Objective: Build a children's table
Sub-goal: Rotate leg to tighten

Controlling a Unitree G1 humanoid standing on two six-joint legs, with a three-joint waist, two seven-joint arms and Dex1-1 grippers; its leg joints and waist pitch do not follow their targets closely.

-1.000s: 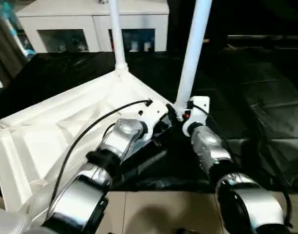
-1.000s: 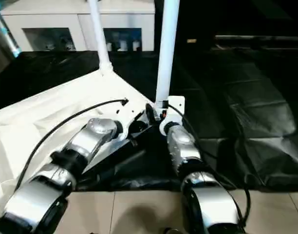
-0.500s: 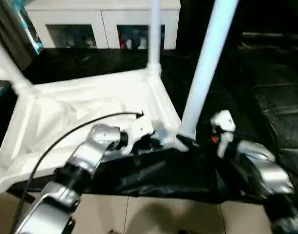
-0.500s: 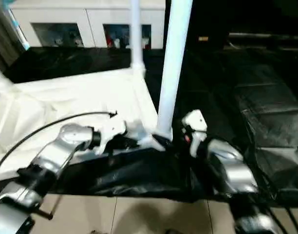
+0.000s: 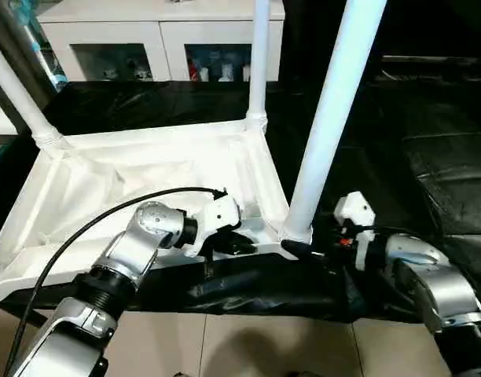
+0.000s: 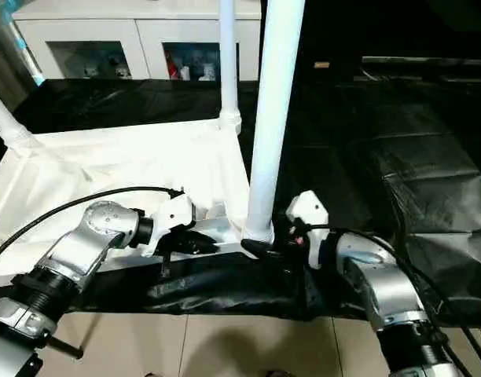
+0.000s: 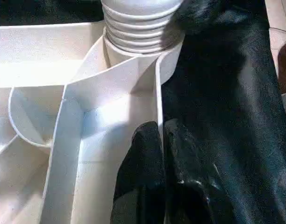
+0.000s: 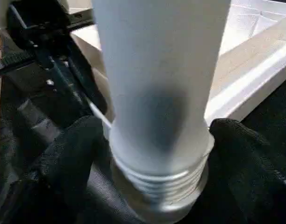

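Right gripper (image 8: pixel 152 140) has its two black fingers spread on either side of the near leg (image 5: pixel 327 126), right down at the ribbed base where it screws into the corner socket, and I can't tell whether the pads actually touch it. Left gripper (image 7: pixel 161 154) is pinched closed on the thin rim of the table (image 5: pixel 138 177), just along from that same corner. That table is lying upside down on black sheeting (image 5: pixel 429 118), with legs sticking up from the corners. My guess on handling: hollow white plastic, so light and pretty stiff, but smooth and tapered, which means fingers will want to slide up the leg if you squeeze high. Low near the threads looks like the best spot for twisting, since it's widest there. The rim wall is narrow, fine for steadying, though I'd bet it flexes if you lever hard on it.
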